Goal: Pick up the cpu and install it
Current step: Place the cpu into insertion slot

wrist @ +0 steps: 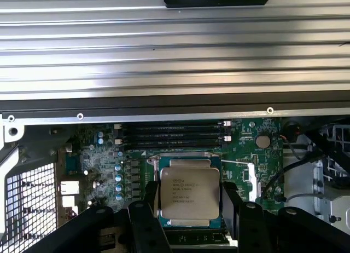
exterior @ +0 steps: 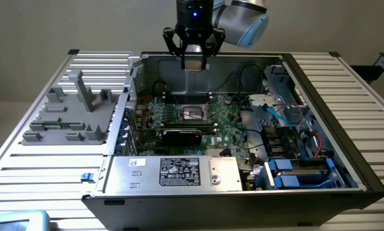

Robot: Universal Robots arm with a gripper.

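The black, open-sided computer case [exterior: 178,204] lies flat with its green motherboard [exterior: 229,129] facing up, likely so the dark metal-framed socket [exterior: 193,113] can be reached from straight above. The black two-fingered claw [exterior: 193,62] hangs high over the case's far wall, well apart from that socket. It is partly open and clamped on the small, flat, square silver-topped cpu [exterior: 193,66]. Its fingers [wrist: 146,223] pinch opposite edges, holding the chip level, probably to spare its underside.
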